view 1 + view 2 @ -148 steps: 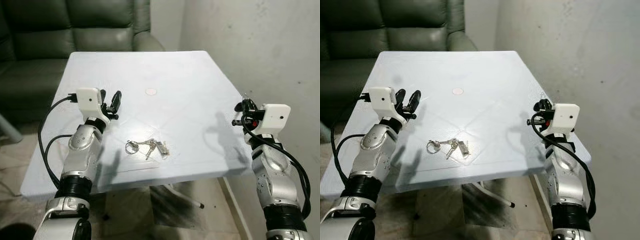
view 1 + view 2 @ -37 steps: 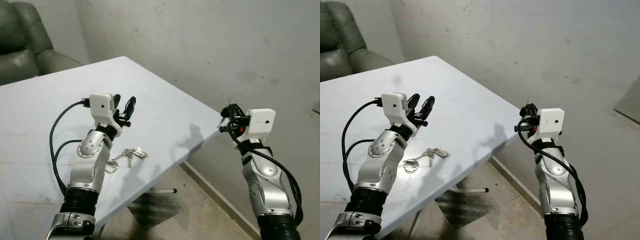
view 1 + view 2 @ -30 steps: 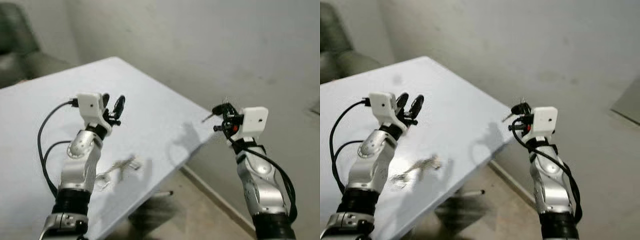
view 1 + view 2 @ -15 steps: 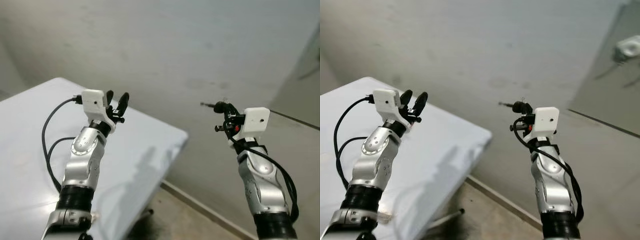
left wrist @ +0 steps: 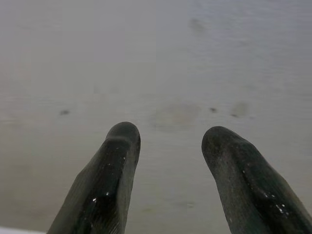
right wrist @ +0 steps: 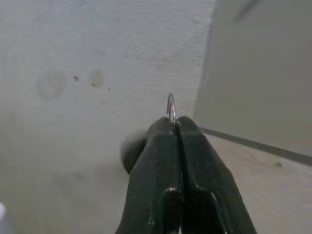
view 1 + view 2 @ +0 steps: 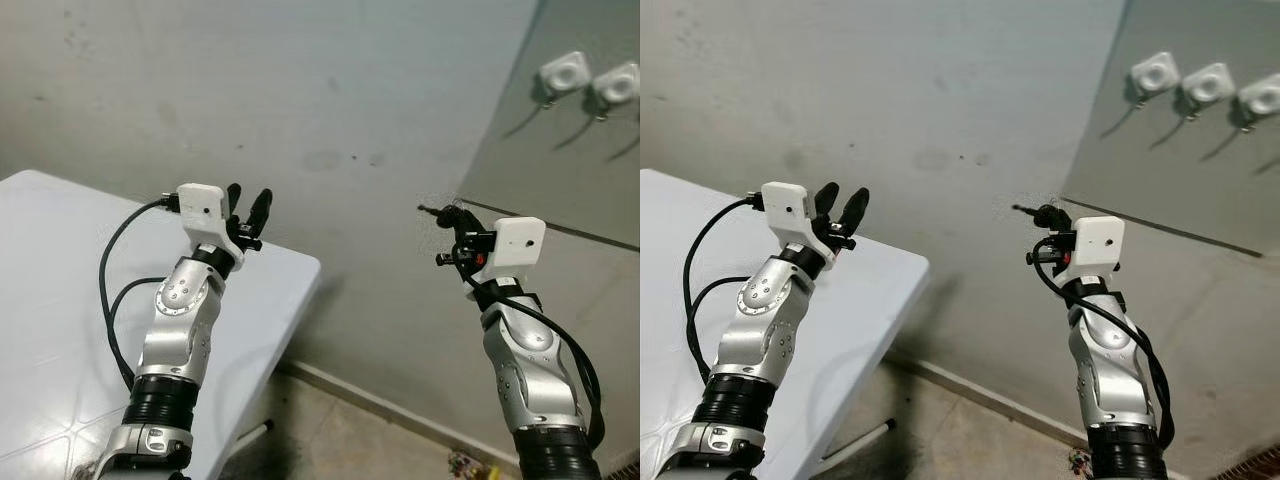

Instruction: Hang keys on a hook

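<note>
No text, label or number can be read anywhere.

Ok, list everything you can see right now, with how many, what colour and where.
table: one, white, at left below the left arm
wall: one, grey, stained, ahead
panel: one, darker grey, on the wall at upper right
hooks: three, white, in a row on the panel
key ring: one, silver, pinched in the right gripper
left gripper: black, open, raised over the table edge
right gripper: black, shut, raised toward the wall
</note>
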`<state>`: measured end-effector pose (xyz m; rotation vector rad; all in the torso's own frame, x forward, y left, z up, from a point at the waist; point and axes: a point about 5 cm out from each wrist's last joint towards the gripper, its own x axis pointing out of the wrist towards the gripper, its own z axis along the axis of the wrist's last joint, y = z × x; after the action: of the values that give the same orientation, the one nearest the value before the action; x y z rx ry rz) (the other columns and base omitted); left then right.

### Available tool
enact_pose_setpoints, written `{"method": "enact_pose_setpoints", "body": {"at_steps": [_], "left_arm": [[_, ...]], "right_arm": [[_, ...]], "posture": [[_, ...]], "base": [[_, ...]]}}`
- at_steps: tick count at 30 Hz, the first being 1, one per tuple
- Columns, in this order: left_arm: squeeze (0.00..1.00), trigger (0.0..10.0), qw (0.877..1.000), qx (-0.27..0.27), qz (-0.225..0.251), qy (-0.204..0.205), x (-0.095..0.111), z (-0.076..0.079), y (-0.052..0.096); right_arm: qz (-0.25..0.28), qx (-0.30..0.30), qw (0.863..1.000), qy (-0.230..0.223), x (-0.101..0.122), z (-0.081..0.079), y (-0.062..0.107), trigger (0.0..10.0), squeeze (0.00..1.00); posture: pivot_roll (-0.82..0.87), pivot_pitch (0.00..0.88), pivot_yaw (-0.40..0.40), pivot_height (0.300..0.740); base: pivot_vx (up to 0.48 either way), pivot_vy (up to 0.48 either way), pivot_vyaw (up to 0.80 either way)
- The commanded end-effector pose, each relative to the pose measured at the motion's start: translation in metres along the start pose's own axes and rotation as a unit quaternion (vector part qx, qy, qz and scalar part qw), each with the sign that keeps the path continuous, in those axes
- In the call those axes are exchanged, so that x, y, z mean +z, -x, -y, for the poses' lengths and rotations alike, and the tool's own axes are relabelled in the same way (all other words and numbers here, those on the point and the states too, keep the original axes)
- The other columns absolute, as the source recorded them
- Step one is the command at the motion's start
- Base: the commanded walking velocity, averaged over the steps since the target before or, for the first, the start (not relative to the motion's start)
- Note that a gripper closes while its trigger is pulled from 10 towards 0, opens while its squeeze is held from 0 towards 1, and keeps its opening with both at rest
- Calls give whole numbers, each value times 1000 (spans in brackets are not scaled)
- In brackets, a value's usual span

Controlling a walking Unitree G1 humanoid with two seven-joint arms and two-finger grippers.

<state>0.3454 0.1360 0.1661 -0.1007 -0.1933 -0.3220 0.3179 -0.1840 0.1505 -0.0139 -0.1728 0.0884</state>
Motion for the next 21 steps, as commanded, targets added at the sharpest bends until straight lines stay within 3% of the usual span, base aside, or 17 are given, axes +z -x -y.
{"method": "enact_pose_setpoints", "body": {"at_steps": [1, 5, 12, 21], "left_arm": [[0, 10000, 1000, -4, 7, -12, 4, 0, 0], [0, 10000, 1000, -9, 11, -18, 4, 1, 1], [0, 10000, 1000, -13, 8, -17, 3, 3, 1], [0, 10000, 1000, 6, 8, -13, 1, 1, 0]], "right_arm": [[2, 5, 1000, 4, 4, 0, -3, 10000, 0], [1, 7, 1000, 5, 4, -1, -2, 10000, 0], [-2, 12, 1000, 8, 3, -1, -2, 10000, 0], [-5, 14, 1000, 12, 2, -2, -1, 10000, 0]], "posture": [[-114, 0, -30, 740], [-114, 0, -35, 740], [-114, 0, -38, 740], [-115, 0, -41, 740]], "base": [[0, 0, -631], [0, 0, -631], [0, -453, -630], [0, 0, -631]]}}
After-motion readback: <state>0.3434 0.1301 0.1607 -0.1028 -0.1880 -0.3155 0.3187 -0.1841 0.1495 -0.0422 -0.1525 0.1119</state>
